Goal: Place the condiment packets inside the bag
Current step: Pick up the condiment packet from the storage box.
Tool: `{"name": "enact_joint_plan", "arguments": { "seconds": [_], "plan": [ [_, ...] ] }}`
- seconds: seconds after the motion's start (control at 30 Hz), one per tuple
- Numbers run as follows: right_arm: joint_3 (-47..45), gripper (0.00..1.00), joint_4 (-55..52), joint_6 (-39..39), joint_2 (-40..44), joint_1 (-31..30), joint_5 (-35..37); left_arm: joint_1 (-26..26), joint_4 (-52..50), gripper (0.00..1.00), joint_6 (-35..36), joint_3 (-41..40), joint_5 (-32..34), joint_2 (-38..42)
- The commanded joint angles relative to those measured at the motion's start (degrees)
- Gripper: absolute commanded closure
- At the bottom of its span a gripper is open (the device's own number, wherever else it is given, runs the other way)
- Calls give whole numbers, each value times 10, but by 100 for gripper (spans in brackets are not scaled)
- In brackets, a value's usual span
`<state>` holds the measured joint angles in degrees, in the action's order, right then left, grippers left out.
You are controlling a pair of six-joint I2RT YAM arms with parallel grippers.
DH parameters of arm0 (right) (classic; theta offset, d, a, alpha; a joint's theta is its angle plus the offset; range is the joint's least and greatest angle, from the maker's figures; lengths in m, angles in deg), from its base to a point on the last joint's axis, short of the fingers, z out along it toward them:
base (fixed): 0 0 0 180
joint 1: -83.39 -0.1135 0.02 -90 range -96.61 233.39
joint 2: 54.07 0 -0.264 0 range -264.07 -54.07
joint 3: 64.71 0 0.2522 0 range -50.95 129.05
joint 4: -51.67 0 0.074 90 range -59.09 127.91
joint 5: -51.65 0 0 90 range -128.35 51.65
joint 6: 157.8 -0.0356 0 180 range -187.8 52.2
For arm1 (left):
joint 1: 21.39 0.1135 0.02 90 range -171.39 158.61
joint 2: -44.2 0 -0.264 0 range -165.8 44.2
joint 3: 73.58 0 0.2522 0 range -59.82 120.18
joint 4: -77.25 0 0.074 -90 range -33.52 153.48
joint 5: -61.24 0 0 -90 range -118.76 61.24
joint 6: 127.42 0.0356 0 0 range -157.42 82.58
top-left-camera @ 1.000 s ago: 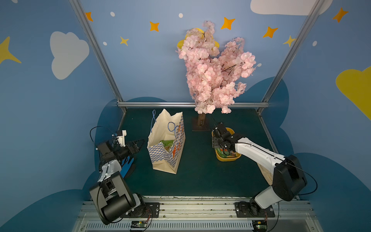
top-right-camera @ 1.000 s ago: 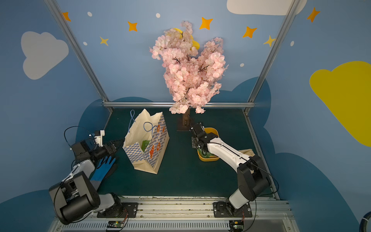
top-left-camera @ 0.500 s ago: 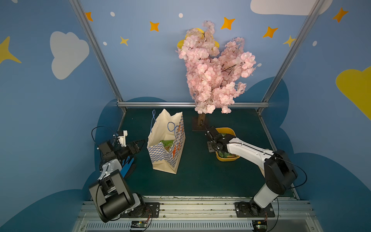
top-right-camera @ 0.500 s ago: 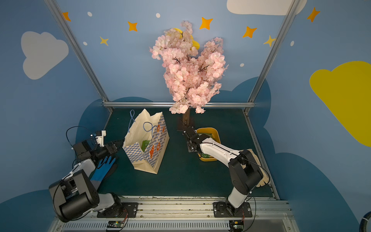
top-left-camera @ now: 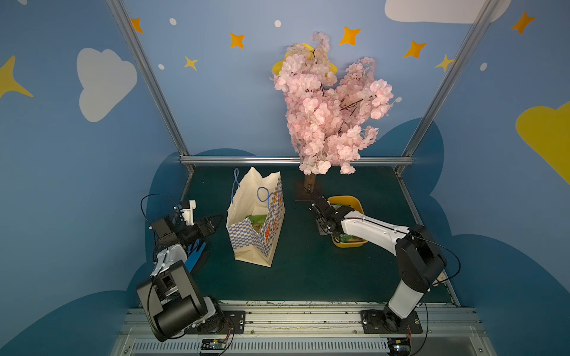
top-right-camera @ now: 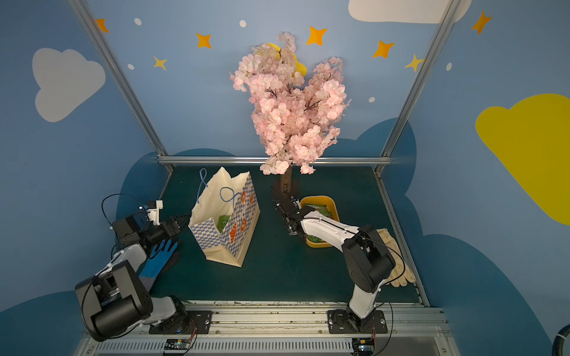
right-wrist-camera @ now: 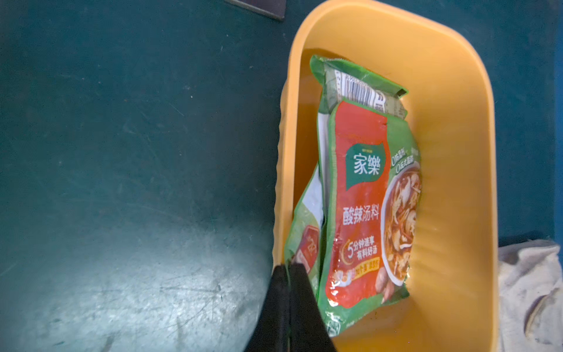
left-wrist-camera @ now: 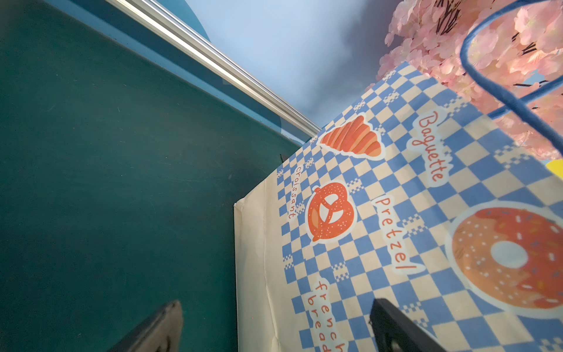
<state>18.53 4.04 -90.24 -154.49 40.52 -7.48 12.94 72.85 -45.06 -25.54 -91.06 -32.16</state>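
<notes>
The checkered bag (top-left-camera: 265, 234) (top-right-camera: 237, 222) stands open left of centre with a green condiment packet (top-left-camera: 257, 220) (top-right-camera: 223, 222) inside. More condiment packets (right-wrist-camera: 362, 198) (top-right-camera: 320, 209) lie in the yellow tub (right-wrist-camera: 457, 122) (top-left-camera: 347, 199). My right gripper (right-wrist-camera: 288, 269) (top-left-camera: 325, 231) is shut, its tips over the tub's left wall beside a packet (right-wrist-camera: 304, 240); I see nothing held. My left gripper (left-wrist-camera: 275, 306) (top-left-camera: 216, 220) is open, close to the bag's left face (left-wrist-camera: 396, 213), apart from it.
A pink blossom tree (top-left-camera: 327, 114) on a dark base plate (right-wrist-camera: 256, 9) stands behind the tub. A blue glove (top-right-camera: 157, 259) lies under the left arm. A beige glove (top-right-camera: 398, 265) (right-wrist-camera: 530, 289) lies right of the tub. A metal rail (top-left-camera: 296, 160) borders the back.
My right gripper has moved left from above the tub to its left wall and closed its jaws. The left arm and the bag have stayed put.
</notes>
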Motion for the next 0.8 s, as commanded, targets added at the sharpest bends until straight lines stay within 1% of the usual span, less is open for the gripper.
{"name": "enact_joint_plan", "arguments": {
  "seconds": [0.0, 0.2, 0.53, 0.77],
  "plan": [
    [9, 100, -9, -4, 15, 2, 19, -1, -8, 0, 12, 3, -5, 11],
    [8, 100, -13, -4, 52, 2, 30, -1, -8, 0, 12, 3, -4, 14],
    [-1, 100, -32, -3, 187, 7, 25, -3, -8, 0, 13, 1, -5, 19],
    [-21, 100, -22, -46, 280, 6, 23, -2, -10, 0, 11, 1, -5, 21]
  ]
}}
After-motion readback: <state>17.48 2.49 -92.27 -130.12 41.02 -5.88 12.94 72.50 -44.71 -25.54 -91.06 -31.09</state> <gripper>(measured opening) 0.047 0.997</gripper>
